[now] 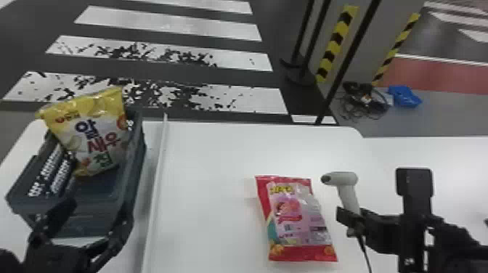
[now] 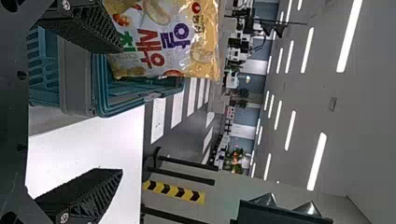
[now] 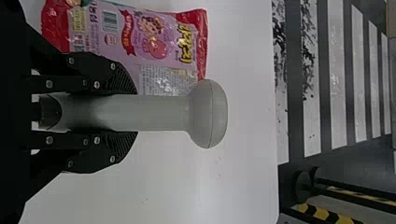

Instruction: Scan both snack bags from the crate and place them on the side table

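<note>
Near the crate the left gripper hangs, jaws spread — the right gripper grasps the scanner.

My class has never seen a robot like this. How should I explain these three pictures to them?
This robot has two black arms. One camera looks down from its head; the other two sit on its wrists, their pictures turned sideways. On the white table, a red and pink snack bag lies flat. At the left, a yellow snack bag sticks up out of a crate. The left fingers are spread, with nothing between them, near the crate. The right fingers grip a grey scanner by its handle.
</note>
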Robot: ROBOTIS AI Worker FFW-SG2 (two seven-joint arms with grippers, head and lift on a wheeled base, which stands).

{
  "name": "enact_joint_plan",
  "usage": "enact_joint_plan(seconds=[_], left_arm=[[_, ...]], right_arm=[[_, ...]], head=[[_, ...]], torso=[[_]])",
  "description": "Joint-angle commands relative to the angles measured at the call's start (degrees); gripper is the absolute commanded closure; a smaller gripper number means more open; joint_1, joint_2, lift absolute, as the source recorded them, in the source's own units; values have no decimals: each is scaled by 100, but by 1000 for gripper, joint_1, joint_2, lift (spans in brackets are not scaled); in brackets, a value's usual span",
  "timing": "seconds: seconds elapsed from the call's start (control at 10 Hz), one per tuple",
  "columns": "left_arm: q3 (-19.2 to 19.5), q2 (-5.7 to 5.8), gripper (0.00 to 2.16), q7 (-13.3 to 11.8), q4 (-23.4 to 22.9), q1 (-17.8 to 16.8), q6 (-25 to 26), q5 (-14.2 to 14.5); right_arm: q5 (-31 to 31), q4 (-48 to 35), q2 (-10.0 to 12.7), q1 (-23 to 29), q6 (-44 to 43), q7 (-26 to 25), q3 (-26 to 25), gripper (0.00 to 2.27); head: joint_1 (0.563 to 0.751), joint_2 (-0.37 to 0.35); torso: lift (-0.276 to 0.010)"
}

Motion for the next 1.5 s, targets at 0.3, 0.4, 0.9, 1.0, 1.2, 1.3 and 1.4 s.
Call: enact_joint_plan(seconds=[0.3,0.4,0.9,1.0,1.2,1.3,1.4], left_arm=[[-9,-9,83,4,-1,25,11,-38],[-9,-18,83,4,-1,25,11,-47],[18,-26,83,4,25,8,29,-74],[26,-18,83,13,25,-1,29,-74],[26,-9,83,13,25,-19,46,-74],[26,-9,83,13,25,-28,46,-65],[26,-9,83,13,25,-28,81,-65]], right_arm=[[-168,1321,-222,-464,-1217,20,-523,2260],[-177,1690,-353,-587,-1428,29,-532,2263],[-177,3456,-898,-1475,-2149,223,-418,2260],[-186,3834,-1013,-1633,-2360,223,-348,2260],[-168,4537,-1136,-1870,-2887,223,-277,2260],[-168,4854,-1180,-1940,-3133,223,-190,2260],[-115,5135,-1197,-2002,-3309,223,-119,2260]], head=[[695,-279],[695,-297],[695,-338],[695,-341],[695,-350],[695,-350],[695,-350]], torso=[[-95],[-95],[-95],[-95],[-95],[-95],[-95]])
